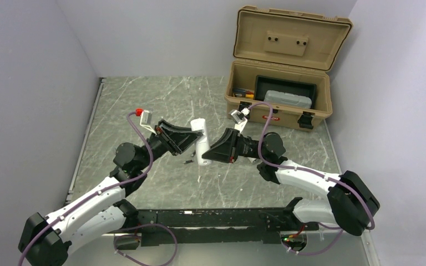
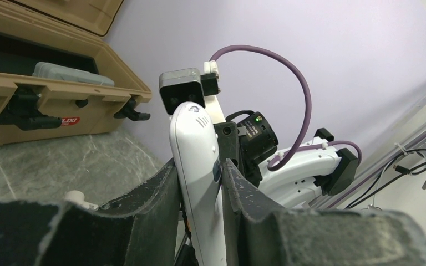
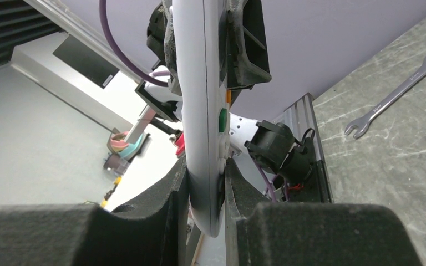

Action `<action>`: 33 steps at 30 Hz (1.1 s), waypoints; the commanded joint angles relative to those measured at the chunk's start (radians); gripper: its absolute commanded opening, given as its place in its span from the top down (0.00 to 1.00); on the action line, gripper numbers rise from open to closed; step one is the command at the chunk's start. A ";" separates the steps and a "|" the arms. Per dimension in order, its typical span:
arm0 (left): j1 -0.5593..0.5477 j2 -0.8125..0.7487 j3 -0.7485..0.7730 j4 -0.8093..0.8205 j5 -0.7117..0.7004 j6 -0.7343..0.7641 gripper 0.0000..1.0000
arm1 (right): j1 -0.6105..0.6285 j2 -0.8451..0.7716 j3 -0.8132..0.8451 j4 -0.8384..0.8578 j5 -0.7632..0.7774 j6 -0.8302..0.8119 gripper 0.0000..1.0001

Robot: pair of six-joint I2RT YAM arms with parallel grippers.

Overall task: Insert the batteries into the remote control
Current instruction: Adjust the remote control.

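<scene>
Left end effector (image 2: 199,173) is open around the remote control (image 1: 201,141); both pads sit either side of it, not yet closed on it, in the left wrist view. Right end effector (image 3: 206,174) is narrow and grips the same remote from the opposite side, fingers (image 3: 172,188) tight on the casing. Green button (image 3: 222,119) and a small orange one above it face the right-hand pad.

The remote stands roughly on end between the two arms over mid-bench (image 1: 144,100). Its lower end hangs clear of the surface.

A small dark piece (image 1: 188,162) lies on the bench just left of the remote's lower end, too small to identify. A tan toolbox (image 1: 277,102) sits at the far right, lid up. A wrench (image 3: 399,91) lies flat on the bench.
</scene>
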 commanded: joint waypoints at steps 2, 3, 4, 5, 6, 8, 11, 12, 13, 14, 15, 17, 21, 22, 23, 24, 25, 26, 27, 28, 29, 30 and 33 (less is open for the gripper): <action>0.000 -0.021 -0.006 0.052 0.000 0.020 0.69 | 0.018 0.016 0.042 0.012 -0.018 -0.015 1.00; -0.001 -0.023 -0.006 0.050 0.001 0.023 0.67 | 0.020 0.018 0.043 0.013 -0.018 -0.017 1.00; -0.002 -0.024 -0.006 0.048 0.003 0.026 0.65 | 0.019 0.022 0.045 0.010 -0.018 -0.018 1.00; -0.001 -0.024 -0.005 0.047 0.005 0.027 0.62 | 0.020 0.024 0.047 0.008 -0.018 -0.019 1.00; -0.001 -0.024 -0.004 0.043 0.007 0.028 0.58 | 0.020 0.027 0.048 0.007 -0.018 -0.021 1.00; -0.001 -0.022 -0.002 0.037 0.011 0.029 0.55 | 0.021 0.033 0.050 0.014 -0.019 -0.015 1.00; 0.000 -0.016 0.000 0.028 0.014 0.028 0.51 | 0.022 0.043 0.051 0.032 -0.023 -0.004 1.00; 0.000 -0.014 -0.001 0.029 0.015 0.026 0.52 | 0.022 0.045 0.052 0.035 -0.022 -0.002 1.00; -0.001 -0.013 -0.004 0.033 0.013 0.024 0.55 | 0.022 0.045 0.051 0.036 -0.021 -0.002 1.00; -0.001 -0.012 -0.007 0.038 0.010 0.021 0.58 | 0.022 0.045 0.053 0.036 -0.020 -0.003 1.00; -0.001 -0.013 -0.010 0.043 0.006 0.018 0.61 | 0.022 0.046 0.052 0.036 -0.020 -0.003 1.00; -0.001 -0.015 -0.010 0.038 -0.002 0.019 0.66 | 0.023 0.047 0.051 0.036 -0.018 -0.004 1.00; -0.001 -0.015 -0.004 0.032 -0.010 0.017 0.70 | 0.024 0.053 0.048 0.043 -0.021 0.002 1.00; 0.000 -0.014 -0.002 0.031 -0.010 0.018 0.69 | 0.024 0.054 0.047 0.045 -0.022 0.004 1.00; -0.001 -0.014 0.000 0.027 -0.009 0.019 0.66 | 0.025 0.055 0.046 0.047 -0.021 0.005 1.00; -0.002 -0.013 0.002 0.023 -0.009 0.019 0.62 | 0.024 0.055 0.045 0.048 -0.021 0.005 1.00; -0.001 -0.012 0.003 0.022 -0.010 0.017 0.58 | 0.024 0.056 0.044 0.048 -0.020 0.005 1.00; -0.001 -0.012 0.001 0.022 -0.010 0.016 0.57 | 0.025 0.057 0.042 0.049 -0.018 0.006 1.00; 0.000 -0.012 0.001 0.022 -0.009 0.015 0.57 | 0.025 0.059 0.041 0.052 -0.018 0.007 1.00; -0.001 -0.012 0.001 0.023 -0.007 0.014 0.57 | 0.025 0.060 0.039 0.055 -0.019 0.010 1.00; -0.002 -0.011 0.000 0.021 -0.006 0.013 0.57 | 0.026 0.061 0.038 0.060 -0.021 0.013 1.00; -0.001 -0.010 -0.001 0.020 -0.005 0.011 0.58 | 0.026 0.063 0.038 0.064 -0.022 0.015 1.00; -0.001 -0.008 -0.005 0.020 -0.002 0.005 0.65 | 0.025 0.062 0.036 0.064 -0.021 0.019 1.00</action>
